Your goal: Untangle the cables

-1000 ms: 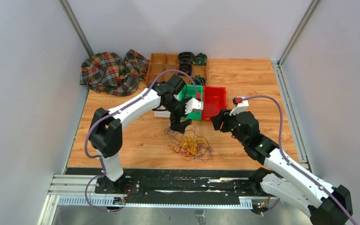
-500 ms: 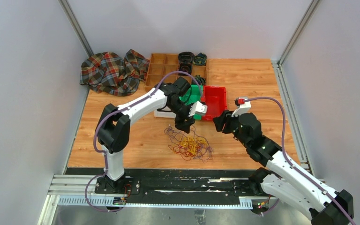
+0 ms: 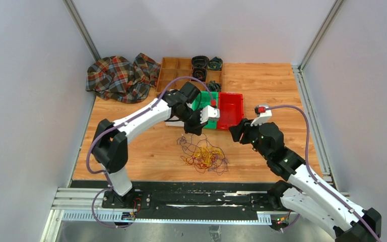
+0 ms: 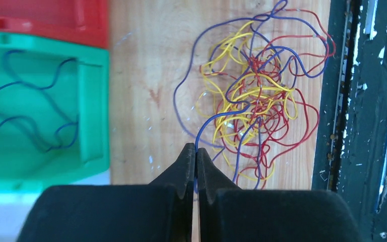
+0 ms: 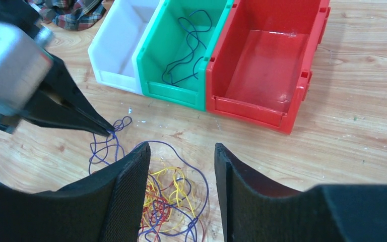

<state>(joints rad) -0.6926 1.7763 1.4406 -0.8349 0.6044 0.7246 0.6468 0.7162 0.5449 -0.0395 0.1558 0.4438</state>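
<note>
1. The cables [image 3: 204, 156] are lying in one loose tangle of yellow, red and blue strands on the counter [image 3: 272, 85]. The tangle is near the front edge, just behind the black rail strip [image 3: 191, 194] running along it. Bare wood is showing to the tangle's left and right and across the far right part of the counter.
2. Three bins are standing in a row behind the tangle, side by side: a white bin [image 5: 112, 75], a green bin [image 5: 174, 93] and a red bin [image 5: 247, 108]. Blue wire [image 5: 187, 48] is lying in the green one; whether it is one piece or more cannot be told.
3. One plaid cloth [image 3: 118, 78] is lying bunched at the far left corner. One wooden compartment tray [image 3: 174, 70] is sitting beside it, with dark coiled items in its right-hand compartments.
4. Two arms are working. The left arm is reaching out with its elbow bent, its wrist over the strip of wood between the bins and the tangle. The left gripper [image 4: 196, 151] is pointing down, its jaws pressed together on a blue strand [image 4: 214, 118] that is running from the heap up to the tips.
5. The right arm is stretching forward and leftward. The right gripper [image 5: 181, 151] is hovering over the tangle's far right side, in front of the red bin — its jaws are standing apart with nothing between them.
</note>
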